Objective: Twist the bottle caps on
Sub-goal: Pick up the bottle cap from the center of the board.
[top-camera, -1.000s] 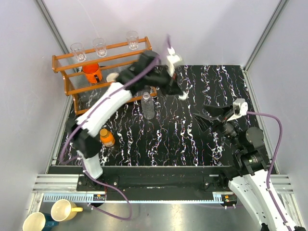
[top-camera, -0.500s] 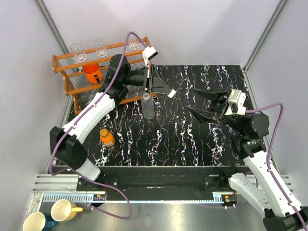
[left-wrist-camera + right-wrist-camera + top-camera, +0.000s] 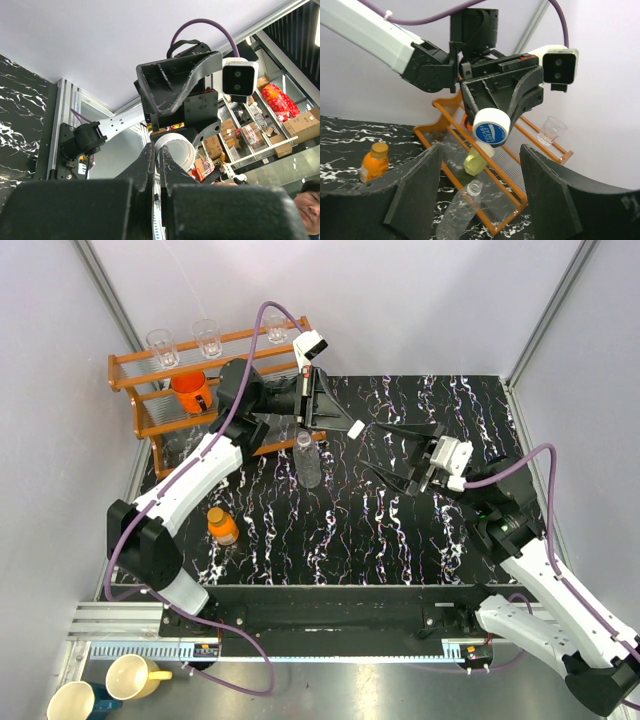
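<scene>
- Currently, the left fingers (image 3: 146, 167) are clenching the small round cap with a white rim and blue top (image 3: 491, 127), holding it in the air, off the black white-veined tabletop (image 3: 400, 530).
- The cap is hanging higher than the tall clear plastic water bottle (image 3: 308, 462) and off to its right; the bottle is standing upright with its neck open.
- The right fingers (image 3: 415, 185) are spread wide and gripping nothing, facing the cap from close by.
- The short squat orange bottle (image 3: 223, 527) is standing near the left arm's base, and it appears to be wearing its orange cap already.
- So the clear bottle's capping seems to be the step in hand, with the cap being carried and not yet seated.
- Next, the cap is needing to pass to the right fingers, then come squarely over the open neck, settle flat, then turn; the left fingers may be needed to steady the light bottle against tipping.
</scene>
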Controlling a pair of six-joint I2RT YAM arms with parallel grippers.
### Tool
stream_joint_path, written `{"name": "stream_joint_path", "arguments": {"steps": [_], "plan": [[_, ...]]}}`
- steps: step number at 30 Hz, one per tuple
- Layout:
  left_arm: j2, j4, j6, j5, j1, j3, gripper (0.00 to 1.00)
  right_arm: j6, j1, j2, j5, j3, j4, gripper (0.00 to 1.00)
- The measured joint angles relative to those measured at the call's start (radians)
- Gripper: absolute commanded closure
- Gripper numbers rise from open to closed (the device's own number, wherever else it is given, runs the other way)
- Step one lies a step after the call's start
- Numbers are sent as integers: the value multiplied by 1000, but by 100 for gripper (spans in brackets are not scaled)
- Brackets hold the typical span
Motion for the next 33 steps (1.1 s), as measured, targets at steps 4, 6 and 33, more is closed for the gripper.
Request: {"name": "stream_joint_path", "arguments": {"steps": [4,6,33], "plan": [[0,48,-42,2,-8,-8,100,-45,10,13,39,0,2,30],[0,64,-57,2,-11,-14,100,-57,13,19,60,-1,15,31],[5,140,-114,-11,-31,-33,100,-95,127,110,209,-30,185,60]]}}
